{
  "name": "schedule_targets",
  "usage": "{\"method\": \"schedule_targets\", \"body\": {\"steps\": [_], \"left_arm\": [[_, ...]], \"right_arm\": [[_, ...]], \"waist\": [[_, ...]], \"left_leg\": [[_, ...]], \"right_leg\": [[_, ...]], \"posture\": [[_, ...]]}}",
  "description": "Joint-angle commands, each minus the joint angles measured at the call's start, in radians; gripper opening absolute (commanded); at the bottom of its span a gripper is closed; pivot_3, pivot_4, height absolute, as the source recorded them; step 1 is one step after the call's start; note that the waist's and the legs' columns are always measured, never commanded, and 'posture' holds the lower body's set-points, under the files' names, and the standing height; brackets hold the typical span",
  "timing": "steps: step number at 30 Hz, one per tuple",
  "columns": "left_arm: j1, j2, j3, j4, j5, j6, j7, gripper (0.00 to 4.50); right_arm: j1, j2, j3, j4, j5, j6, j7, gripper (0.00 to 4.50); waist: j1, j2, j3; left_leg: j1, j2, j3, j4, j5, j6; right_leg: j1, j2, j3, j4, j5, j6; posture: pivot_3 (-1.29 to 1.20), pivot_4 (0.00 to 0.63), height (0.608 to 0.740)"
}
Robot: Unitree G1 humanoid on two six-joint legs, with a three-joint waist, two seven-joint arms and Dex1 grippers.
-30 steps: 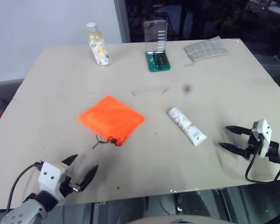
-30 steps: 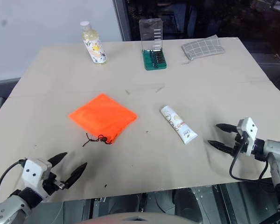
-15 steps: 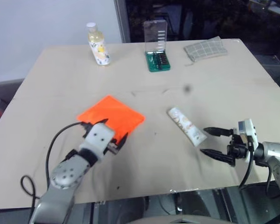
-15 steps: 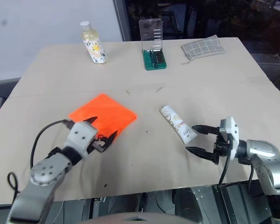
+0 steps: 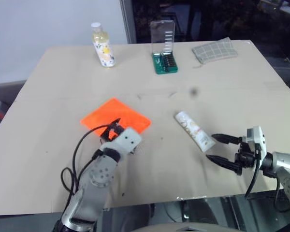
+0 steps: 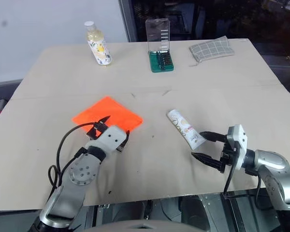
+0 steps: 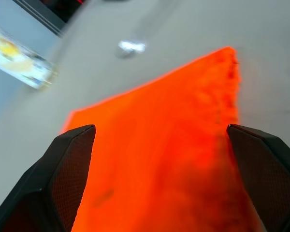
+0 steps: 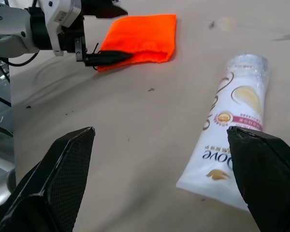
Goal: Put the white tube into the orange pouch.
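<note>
Beige board covers the table [image 5: 232, 87] across most of your head view, and nothing resting on it has shifted since a second ago. What changed is the arms. Your left gripper [image 6: 108, 126], which sat low in the bottom-left corner of the frame, now reaches up to the near edge of the orange pouch [image 5: 121, 112], left of centre; its black fingers stand wide apart over the pouch's lower corner, holding nothing. From the left wrist camera you see the orange fabric spread between the two parted fingers [image 7: 67, 164]. Whether they touch the cloth you cannot tell.

Your right gripper [image 5: 221, 151] has come in from the right edge toward the middle; its fingers are spread wide and empty, their tips just right of the flat end of the white tube [image 5: 193, 130]. The tube lies flat at centre right, slanting from upper left to lower right, well apart from the pouch.

Along the top of the frame stand the green bit case [image 5: 164, 62] with its clear lid raised, the grey checked cloth [image 5: 214, 49] at upper right, and the yellowish bottle [image 5: 102, 46] at upper left.
</note>
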Motion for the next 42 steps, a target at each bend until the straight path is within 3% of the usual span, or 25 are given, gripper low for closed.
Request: {"method": "schedule_targets", "body": {"steps": [1,9,26,36,39,42], "left_arm": [[0.016,-0.024,-0.012,0.008,0.060,-0.064,0.051,4.50],[0.008,-0.079,-0.034,0.137,0.102,-0.207,0.113,4.50],[0.047,-0.215,0.085,0.098,0.108,-0.119,0.107,4.50],[0.056,-0.206,0.115,0.072,0.119,-0.138,0.086,4.50],[0.060,-0.195,0.117,0.055,0.110,-0.147,0.059,3.68],[0.064,-0.182,0.123,0.031,0.109,-0.148,0.029,2.10]], "right_arm": [[0.007,-0.006,-0.039,-0.044,0.021,-0.008,-0.007,4.43],[0.035,-0.004,-0.052,-0.072,0.024,-0.001,-0.026,4.43],[0.053,0.014,-0.048,-0.071,0.011,-0.024,-0.058,4.43],[-0.008,0.039,0.007,-0.031,-0.062,-0.037,-0.103,4.43],[-0.033,0.058,0.047,-0.001,-0.138,-0.054,-0.152,4.50],[-0.058,0.090,0.074,0.030,-0.191,-0.074,-0.201,4.50]], "waist": [[0.001,0.000,0.000],[0.013,0.000,0.000],[0.011,0.000,-0.001],[0.011,0.000,-0.001],[0.011,0.000,-0.001],[0.011,0.000,-0.001]], "left_leg": [[0.000,0.000,0.000,0.000,0.000,0.000],[0.000,0.000,0.000,0.000,0.000,0.000],[0.000,0.000,0.000,0.001,0.000,0.000],[0.000,0.000,0.000,0.001,0.000,0.000],[0.000,0.000,0.000,0.001,0.000,0.000],[0.000,0.000,0.000,0.001,0.000,0.000]], "right_leg": [[0.000,0.000,0.000,0.000,0.000,0.000],[0.000,-0.001,0.000,0.000,0.000,0.000],[0.000,0.000,-0.001,0.001,0.000,0.000],[0.000,0.000,-0.001,0.001,0.000,0.000],[0.000,0.000,0.000,0.002,0.000,0.000],[0.000,0.000,0.000,0.002,0.000,0.000]], "posture": [[0.00,0.150,0.740],[0.00,0.150,0.740],[0.00,0.150,0.740],[0.00,0.150,0.740],[0.00,0.150,0.740],[0.00,0.150,0.740]]}}
